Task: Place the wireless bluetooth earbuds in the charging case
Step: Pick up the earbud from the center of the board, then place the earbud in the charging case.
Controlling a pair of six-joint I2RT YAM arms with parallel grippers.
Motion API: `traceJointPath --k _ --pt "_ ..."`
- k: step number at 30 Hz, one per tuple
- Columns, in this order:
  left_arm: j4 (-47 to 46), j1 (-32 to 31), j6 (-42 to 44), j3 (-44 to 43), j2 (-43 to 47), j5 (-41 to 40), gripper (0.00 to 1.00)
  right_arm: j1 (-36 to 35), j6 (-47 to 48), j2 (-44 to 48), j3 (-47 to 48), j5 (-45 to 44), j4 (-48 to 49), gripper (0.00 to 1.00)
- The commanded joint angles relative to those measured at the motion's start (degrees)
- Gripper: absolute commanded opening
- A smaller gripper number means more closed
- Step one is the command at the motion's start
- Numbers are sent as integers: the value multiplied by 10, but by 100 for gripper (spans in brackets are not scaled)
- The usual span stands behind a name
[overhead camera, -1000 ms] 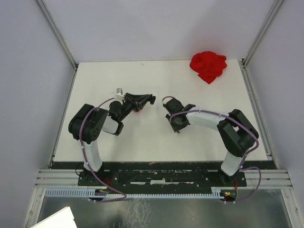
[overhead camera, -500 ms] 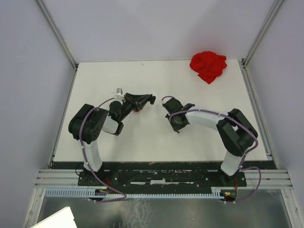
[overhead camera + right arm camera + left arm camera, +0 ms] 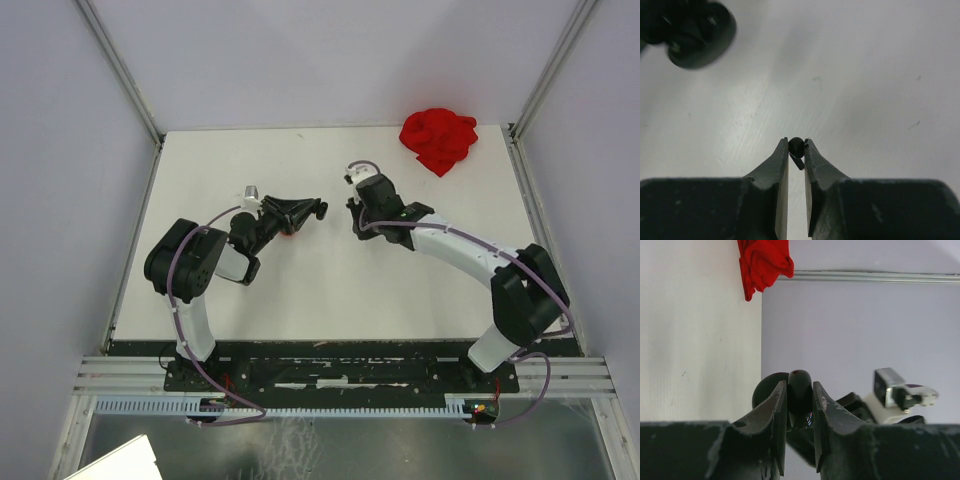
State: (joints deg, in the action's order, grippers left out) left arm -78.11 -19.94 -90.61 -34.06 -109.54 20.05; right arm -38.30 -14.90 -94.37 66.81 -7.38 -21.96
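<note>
Right wrist view has your right end effector (image 3: 796,143) clenched on a small black earbud (image 3: 796,146), with the stem hanging between the fingertips above the counter (image 3: 865,75). Left wrist view shows the left end effector (image 3: 800,392) clamped on the dark, rounded charging case (image 3: 800,380). I can't tell whether its lid is open. From above, the two end effectors are near each other but apart. Bring the bud across slowly and line its stem up with the socket before you lower it. Hold the case hand rigid. Let go only once the bud seats, since a pinch that slight could let it twist or drop.
</note>
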Motion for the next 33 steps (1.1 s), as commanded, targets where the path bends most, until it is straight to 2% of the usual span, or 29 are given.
traceJointPath --k 1,11,16,23,33 --pt "-30 2 -19 -13 11 21 3 16 10 79 -6 30 179 5" --pt "-64 0 -51 -25 -2 46 3 29 29 115 -108 78 481 4" --pt "-100 -3 -65 -32 -19 54 3 32 18 101 -214 86 718 1" --pt "-107 -4 -87 -35 -22 56 3 36 5 78 -225 93 769 1" --pt "-134 -5 -110 -37 -29 60 3 39 -15 14 -249 118 932 1"
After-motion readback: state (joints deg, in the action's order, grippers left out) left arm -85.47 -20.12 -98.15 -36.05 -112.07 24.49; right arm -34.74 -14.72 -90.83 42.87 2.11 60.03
